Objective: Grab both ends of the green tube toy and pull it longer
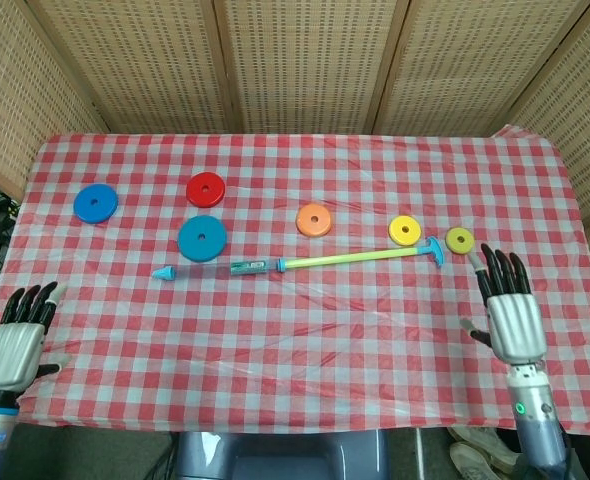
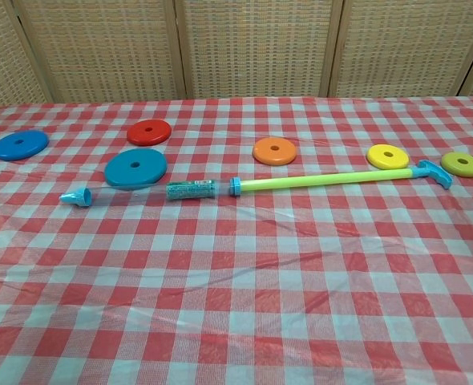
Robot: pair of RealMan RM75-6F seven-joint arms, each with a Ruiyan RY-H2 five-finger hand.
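The green tube toy (image 1: 350, 258) (image 2: 325, 180) lies stretched out across the middle of the checked table (image 1: 295, 350). It runs from a blue cone tip (image 1: 162, 273) (image 2: 74, 196) on the left to a blue T-handle (image 1: 434, 251) (image 2: 434, 172) on the right. My left hand (image 1: 13, 343) is at the near left table edge, fingers spread, holding nothing. My right hand (image 1: 511, 312) is at the near right, below the handle, fingers spread and empty. Neither hand appears in the chest view.
Flat discs sit behind the toy: two blue (image 1: 95, 203) (image 1: 202, 238), a red (image 1: 205, 189), an orange (image 1: 313, 219), a yellow (image 1: 404, 231) and an olive disc (image 1: 460, 240) beside the handle. Wicker screens stand behind the table.
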